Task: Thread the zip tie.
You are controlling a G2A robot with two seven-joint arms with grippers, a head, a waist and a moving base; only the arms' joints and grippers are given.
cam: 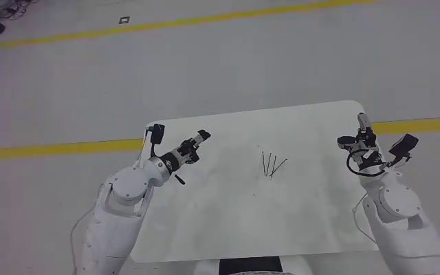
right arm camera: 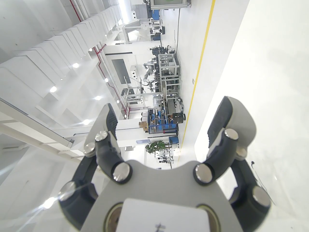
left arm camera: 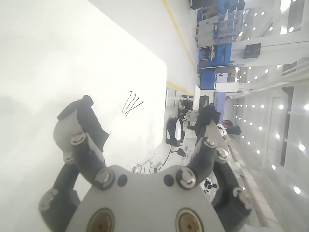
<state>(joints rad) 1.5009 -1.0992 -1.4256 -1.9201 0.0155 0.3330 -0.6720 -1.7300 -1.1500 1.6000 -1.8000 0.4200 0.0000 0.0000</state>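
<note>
Thin black plastic zip ties [cam: 271,165]: lying loose mid-way across the white rectangular worktop [cam: 309,213].
Left end effector [cam: 203,136]: spread, empty, left of zip ties.
Right end effector [cam: 361,121]: spread, empty, right of zip ties.

A plain white tabletop [cam: 227,213] is shown, unpatterned apart from faint grey smudges. Between the two sets of jaws, thin black zip ties [cam: 272,165] are seen against the white. The left jaws are faced with black pads on pale grey metal, fastened with silver screws; the right jaws are coloured the same. The left arm [cam: 130,185] and the right arm [cam: 399,203] are cased in white with black fittings. Beyond the jaws, the floor [cam: 206,75] is painted pale grey and crossed by yellow lines [cam: 206,22].
</note>
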